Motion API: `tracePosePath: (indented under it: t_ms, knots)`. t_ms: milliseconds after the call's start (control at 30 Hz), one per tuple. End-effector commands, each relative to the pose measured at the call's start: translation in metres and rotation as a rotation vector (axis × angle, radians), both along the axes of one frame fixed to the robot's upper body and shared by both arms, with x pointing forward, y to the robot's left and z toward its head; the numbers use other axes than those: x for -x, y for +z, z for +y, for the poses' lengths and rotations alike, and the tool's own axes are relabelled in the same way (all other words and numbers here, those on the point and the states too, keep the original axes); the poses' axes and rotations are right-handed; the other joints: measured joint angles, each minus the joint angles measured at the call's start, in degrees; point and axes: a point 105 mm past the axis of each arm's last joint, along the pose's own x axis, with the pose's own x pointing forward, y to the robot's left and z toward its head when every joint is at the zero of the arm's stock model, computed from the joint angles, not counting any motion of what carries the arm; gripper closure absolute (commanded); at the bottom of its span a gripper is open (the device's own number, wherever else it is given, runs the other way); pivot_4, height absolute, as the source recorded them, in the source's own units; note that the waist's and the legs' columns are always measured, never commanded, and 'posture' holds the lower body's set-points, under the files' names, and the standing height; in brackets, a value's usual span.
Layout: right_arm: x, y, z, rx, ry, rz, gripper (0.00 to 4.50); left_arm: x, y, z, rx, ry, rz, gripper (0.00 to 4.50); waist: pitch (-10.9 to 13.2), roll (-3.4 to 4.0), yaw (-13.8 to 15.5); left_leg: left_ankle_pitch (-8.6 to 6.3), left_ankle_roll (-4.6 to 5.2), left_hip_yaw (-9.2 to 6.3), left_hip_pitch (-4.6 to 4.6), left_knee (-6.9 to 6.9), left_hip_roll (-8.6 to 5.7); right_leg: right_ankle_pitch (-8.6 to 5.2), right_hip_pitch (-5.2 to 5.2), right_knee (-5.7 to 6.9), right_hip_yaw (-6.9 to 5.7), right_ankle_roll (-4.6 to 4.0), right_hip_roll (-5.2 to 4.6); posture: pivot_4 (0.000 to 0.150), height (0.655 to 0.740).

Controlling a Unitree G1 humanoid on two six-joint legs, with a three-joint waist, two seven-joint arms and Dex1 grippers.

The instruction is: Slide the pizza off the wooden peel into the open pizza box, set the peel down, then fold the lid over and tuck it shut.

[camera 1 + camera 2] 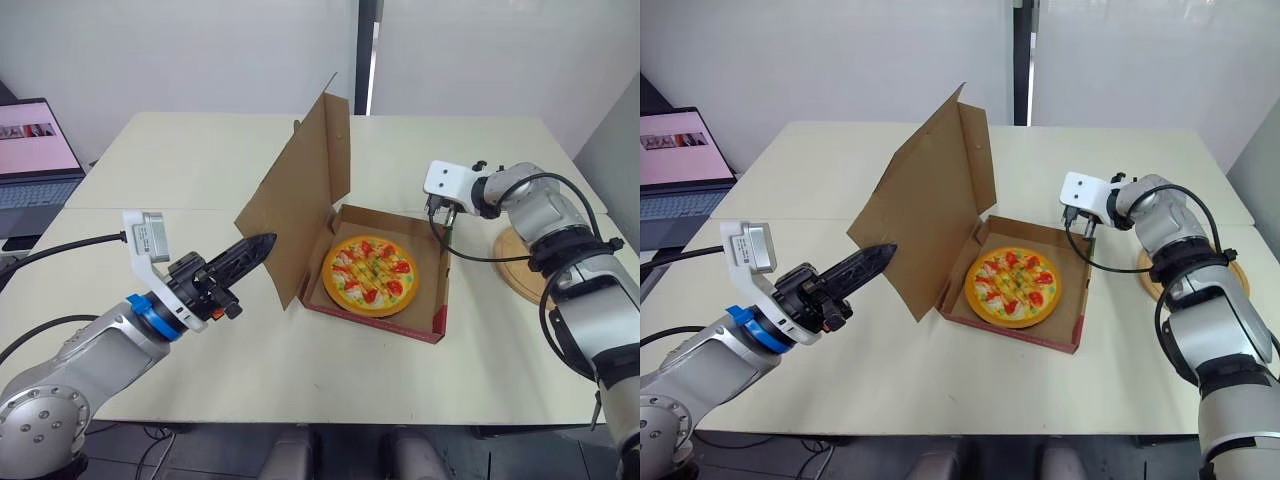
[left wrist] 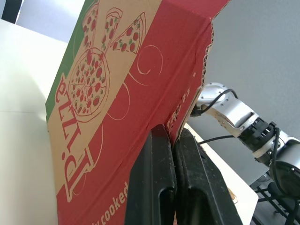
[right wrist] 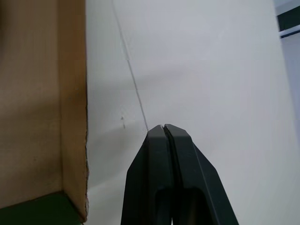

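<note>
Left gripper (image 1: 267, 241) closed on lid's edge — push high, slowly, over pizza (image 1: 370, 275); right gripper (image 3: 163, 127) closed, empty, beside box (image 1: 378, 326).

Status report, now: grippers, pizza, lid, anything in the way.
Left gripper shut on edge of raised lid. Right gripper shut, beside far corner of box. Pizza in box, peel down on table. Nothing seen over the box.

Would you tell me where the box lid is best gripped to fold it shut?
Take the lid by its free upper edge, coming from the robot's left: it stands nearly upright, hinged along the box's left side, so leverage is likely greatest there.
</note>
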Motion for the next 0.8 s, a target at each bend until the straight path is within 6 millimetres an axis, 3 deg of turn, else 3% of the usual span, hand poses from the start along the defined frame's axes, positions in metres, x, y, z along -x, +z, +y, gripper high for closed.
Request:
tracePosePath:
  t_ms: [33,400,800]
  knots:
    - [-0.002,0.003,-0.006,0.06,0.003,0.004,4.46,0.001,0.002,-0.002,-0.013,-0.014,-0.019,4.5,0.0,0.01,-0.01,0.0,0.0,0.0,0.0,0.0,0.0,0.0,0.0,0.0,-0.01,0.0,0.0,0.15,0.7281]
    - [0.016,-0.011,-0.012,0.097,0.099,0.209,4.46,-0.011,0.003,0.005,-0.062,-0.022,-0.043,4.5,0.02,0.04,-0.13,0.04,-0.07,-0.03,0.02,0.0,0.0,0.0,-0.06,0.17,0.0,-0.01,0.03,0.15,0.7281]
    - [0.059,-0.022,-0.019,0.159,0.294,0.376,4.46,-0.055,0.013,-0.002,-0.17,-0.134,-0.134,4.5,0.03,0.04,0.11,0.04,-0.07,-0.11,0.01,0.01,-0.01,0.0,-0.04,0.2,-0.07,-0.01,0.03,0.15,0.7281]
